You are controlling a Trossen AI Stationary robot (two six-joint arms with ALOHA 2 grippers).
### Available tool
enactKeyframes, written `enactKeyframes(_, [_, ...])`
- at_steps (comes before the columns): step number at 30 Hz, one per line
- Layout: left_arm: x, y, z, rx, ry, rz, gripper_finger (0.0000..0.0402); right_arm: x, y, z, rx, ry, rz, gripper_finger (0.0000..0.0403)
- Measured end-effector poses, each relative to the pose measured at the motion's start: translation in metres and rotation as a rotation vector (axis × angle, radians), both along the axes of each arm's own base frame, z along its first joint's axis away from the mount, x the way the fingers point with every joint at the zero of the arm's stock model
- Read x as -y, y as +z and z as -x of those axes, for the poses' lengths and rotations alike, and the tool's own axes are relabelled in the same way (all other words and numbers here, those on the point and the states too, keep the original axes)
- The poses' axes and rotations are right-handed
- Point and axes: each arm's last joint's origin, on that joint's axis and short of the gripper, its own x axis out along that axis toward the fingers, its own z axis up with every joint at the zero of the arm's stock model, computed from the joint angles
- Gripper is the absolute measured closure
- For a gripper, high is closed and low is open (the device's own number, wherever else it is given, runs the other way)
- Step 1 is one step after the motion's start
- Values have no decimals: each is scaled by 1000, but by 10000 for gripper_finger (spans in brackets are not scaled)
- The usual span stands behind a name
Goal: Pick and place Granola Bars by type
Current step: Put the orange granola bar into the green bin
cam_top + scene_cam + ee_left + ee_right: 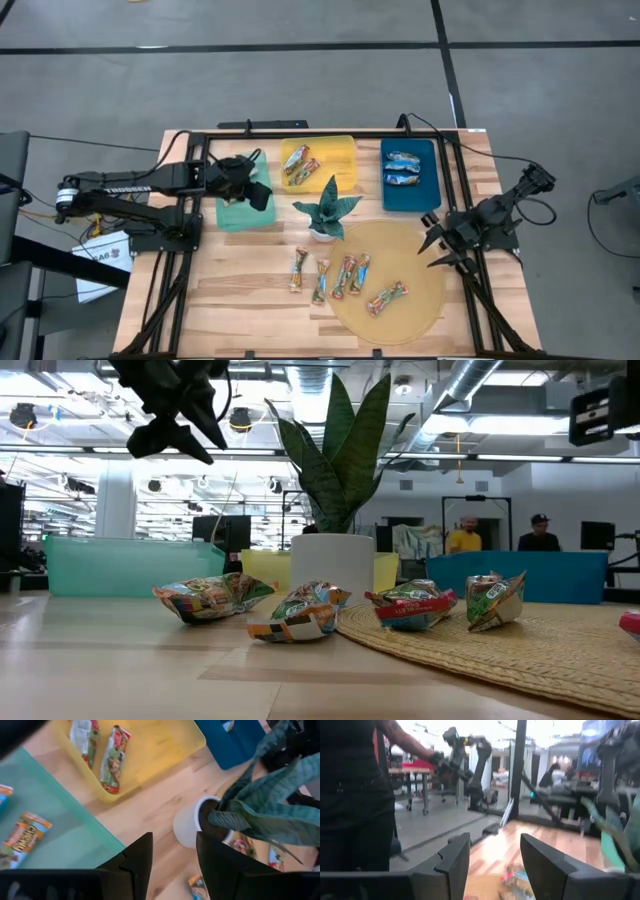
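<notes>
Left hand (262, 192) hovers over the green tray (232, 214), fingers parted and empty, so a drop looks done. Five Granola Bars (346, 276) wait near the table's front edge, on and beside the woven mat (415, 258). Next: swing forward and pinch one. Right hand (436, 242) idles, open, at the mat's right side.

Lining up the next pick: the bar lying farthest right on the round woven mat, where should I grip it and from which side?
Take that granola bar across its narrow middle, coming straight down from above. It lies flat and slanted on the woven mat, apart from the other bars, so turn the fingers square to its long axis. The right gripper, open and empty at the mat's edge, looks the nearer one.
</notes>
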Motion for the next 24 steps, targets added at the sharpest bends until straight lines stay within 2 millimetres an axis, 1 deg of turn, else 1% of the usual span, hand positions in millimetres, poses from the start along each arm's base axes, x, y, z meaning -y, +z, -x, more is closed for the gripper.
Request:
enactKeyframes(5, [9,0,-2,15,-11,37,258,-1,-3,0,-12,21,40,234])
enactKeyframes(8, [16,0,-2,26,-19,62,258,-1,-6,0,-48,36,46,234])
enactKeyframes(12, [29,2,-5,52,-77,74,258,-1,-7,0,-46,35,54,234])
enactKeyframes(16, [44,4,-6,74,-147,89,258,-1,-7,0,-99,40,-20,234])
enactKeyframes(20, [62,6,-7,98,-287,132,258,-1,-7,0,-160,45,-104,234])
enactKeyframes(24, [78,8,-5,119,-363,141,258,-1,-7,0,-170,46,-116,234])
